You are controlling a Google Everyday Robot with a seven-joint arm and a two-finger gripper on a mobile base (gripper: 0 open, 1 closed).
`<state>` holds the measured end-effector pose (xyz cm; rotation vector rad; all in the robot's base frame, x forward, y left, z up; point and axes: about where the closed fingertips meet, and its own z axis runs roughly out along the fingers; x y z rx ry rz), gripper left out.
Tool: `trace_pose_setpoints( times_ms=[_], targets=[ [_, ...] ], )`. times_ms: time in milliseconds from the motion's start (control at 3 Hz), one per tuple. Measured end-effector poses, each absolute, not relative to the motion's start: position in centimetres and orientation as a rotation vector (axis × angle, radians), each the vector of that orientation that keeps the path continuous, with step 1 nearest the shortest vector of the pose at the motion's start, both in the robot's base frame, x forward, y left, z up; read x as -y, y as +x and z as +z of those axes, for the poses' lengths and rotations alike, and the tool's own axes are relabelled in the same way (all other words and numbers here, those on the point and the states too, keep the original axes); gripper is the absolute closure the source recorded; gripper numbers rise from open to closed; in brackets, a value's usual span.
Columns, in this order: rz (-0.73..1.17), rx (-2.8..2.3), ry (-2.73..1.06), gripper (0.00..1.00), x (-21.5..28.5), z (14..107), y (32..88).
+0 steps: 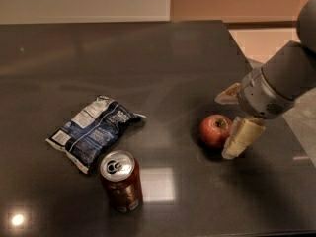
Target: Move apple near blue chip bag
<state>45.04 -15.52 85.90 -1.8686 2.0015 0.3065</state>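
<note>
A dark polished table [148, 58] carrying a blue chip bag [94, 131], soda can [121, 181] and apple [215, 131], beside tiled floor [261, 43], suggests an office snack area; the end effector [235, 116], fingers apart, sits just beside the apple.

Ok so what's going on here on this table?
A robot arm is going for the apple. Its gripper is open at the apple's right side, not yet closed on it. The apple rests on the dark table, well apart from the blue chip bag at left; a red soda can stands by the bag.
</note>
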Motion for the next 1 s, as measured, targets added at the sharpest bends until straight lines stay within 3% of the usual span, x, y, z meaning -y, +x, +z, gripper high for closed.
trace_pose_setpoints(
  times_ms=[1000],
  targets=[
    [0.368,-1.927,-1.91,0.87,12.2,87.7,45.7]
  ],
)
